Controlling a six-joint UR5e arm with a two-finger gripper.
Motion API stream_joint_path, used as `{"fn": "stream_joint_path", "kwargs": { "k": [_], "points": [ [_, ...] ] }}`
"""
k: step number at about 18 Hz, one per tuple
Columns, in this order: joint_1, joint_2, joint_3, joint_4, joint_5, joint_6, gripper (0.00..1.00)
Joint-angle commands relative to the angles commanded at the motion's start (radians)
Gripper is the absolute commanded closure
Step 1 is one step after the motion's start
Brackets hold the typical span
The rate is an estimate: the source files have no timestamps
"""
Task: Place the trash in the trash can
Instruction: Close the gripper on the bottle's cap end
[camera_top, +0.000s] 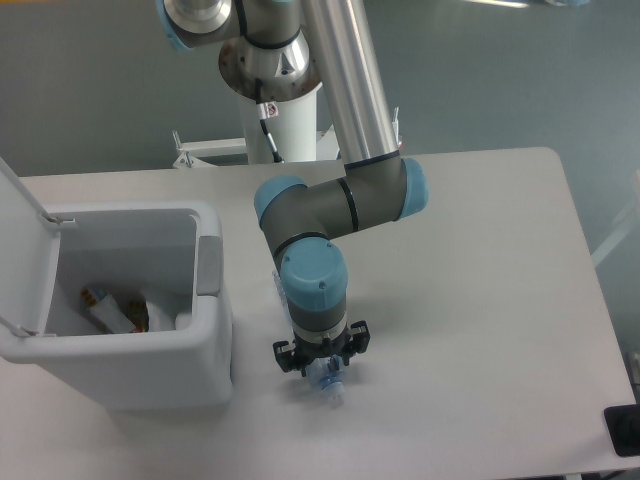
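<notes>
The trash I can see on the table is a clear bluish crushed bottle (329, 383) lying just right of the trash can. Its white-capped end pokes out below my gripper (322, 368). The gripper points straight down onto the bottle. Its fingers show below the wrist on either side of the bottle, but I cannot tell whether they grip it. A bit of clear plastic also shows behind the wrist. The trash can (205, 375) is a large white bin at the left with its lid (22, 225) swung up. Some wrapper-like pieces (115, 310) lie inside it.
The arm's white base post (280, 125) stands at the table's back edge. A black object (624, 430) sits at the table's front right corner. The table's front edge runs just below the bottle.
</notes>
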Motion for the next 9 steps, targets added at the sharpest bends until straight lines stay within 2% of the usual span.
{"fn": "stream_joint_path", "kwargs": {
  "k": [6, 9],
  "points": [
    [0.0, 0.002, 0.0, -0.002, 0.0, 0.003, 0.33],
    [0.0, 0.003, 0.0, -0.002, 0.002, 0.003, 0.38]
  ]
}}
